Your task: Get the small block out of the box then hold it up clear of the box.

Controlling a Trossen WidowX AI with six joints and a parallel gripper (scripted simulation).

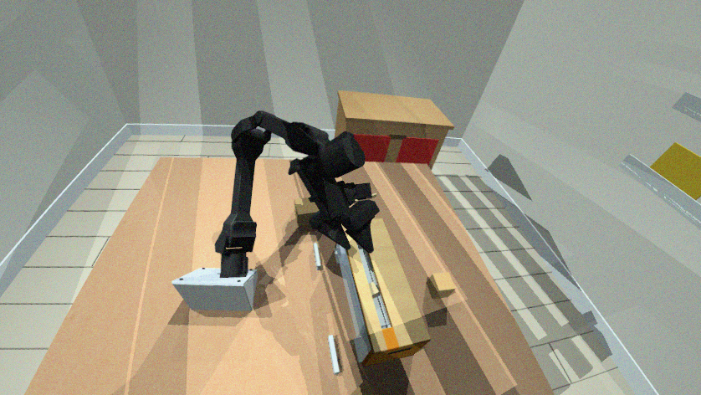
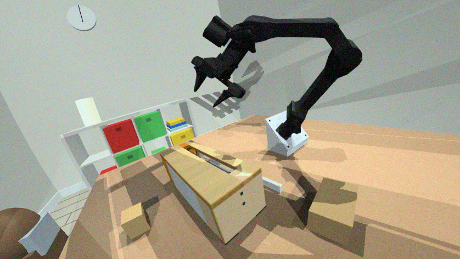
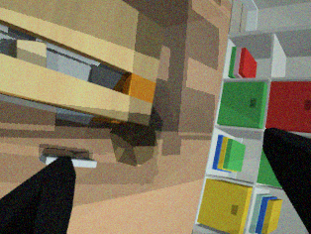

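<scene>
The long wooden box (image 1: 403, 294) (image 2: 196, 172) (image 3: 99, 22) stands on the table, with an open slot along its top and an orange patch at one end. A small pale block (image 1: 375, 288) (image 3: 31, 53) shows through the slot, about midway along in the top view; it is inside the box, on or by the grey shelf (image 3: 64, 65). In the exterior view I cannot make the block out. My gripper (image 1: 360, 248) (image 2: 204, 99) (image 3: 168, 153) is open and empty, pointing down, in the air above the box. The closed pocket cannot be told for sure.
A loose wooden cube (image 1: 442, 283) (image 2: 135, 219) lies behind the box. A larger wooden block (image 1: 304, 213) (image 2: 334, 206) sits off the box's plain end, partly behind the arm in the top view. White bars (image 1: 317, 256) (image 1: 334, 354) (image 2: 271, 184) (image 3: 84, 163) lie before the box's front.
</scene>
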